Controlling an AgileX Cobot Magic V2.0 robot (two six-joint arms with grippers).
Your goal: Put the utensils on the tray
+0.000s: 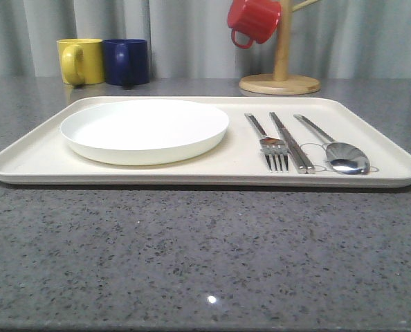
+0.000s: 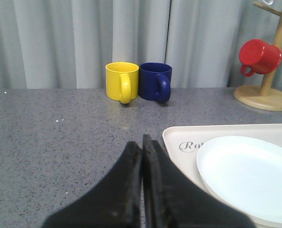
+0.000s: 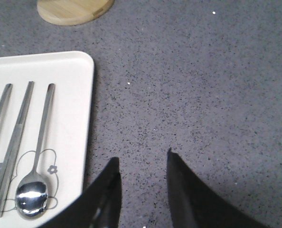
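The cream tray (image 1: 212,173) lies across the grey table, with a round white plate (image 1: 144,129) on its left half. On its right half lie three utensils side by side: a silver fork (image 1: 269,144), a pair of chopsticks (image 1: 292,142) and a spoon (image 1: 337,151). In the right wrist view the spoon (image 3: 36,171) and chopsticks (image 3: 13,152) rest on the tray (image 3: 70,95). My right gripper (image 3: 142,159) is open well above the table, out of the front view. My left gripper (image 2: 142,142) is shut with nothing in it, held well above the table, out of the front view.
A yellow mug (image 1: 81,61) and a blue mug (image 1: 126,61) stand at the back left. A wooden mug tree (image 1: 280,76) holding a red mug (image 1: 254,21) stands at the back right. Grey curtains hang behind the table.
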